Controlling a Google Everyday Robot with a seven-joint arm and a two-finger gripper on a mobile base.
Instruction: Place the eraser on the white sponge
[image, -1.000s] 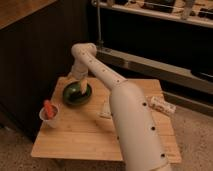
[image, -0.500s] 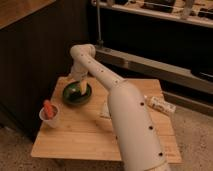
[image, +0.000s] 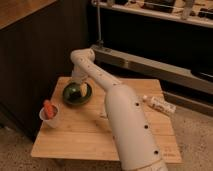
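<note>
Pale wooden table (image: 80, 136): hand (image: 82, 89) over round green bowl (image: 73, 96), its grip state unclear.

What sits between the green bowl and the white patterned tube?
The camera view shows the robot's arm crossing between the green bowl and the white patterned tube, hiding the tabletop there. The gripper is at the bowl.

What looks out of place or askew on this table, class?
The white patterned tube lies on its side at the right edge of the table, one end seemingly past it. The hand is down at the green bowl; nothing looks spilled.
</note>
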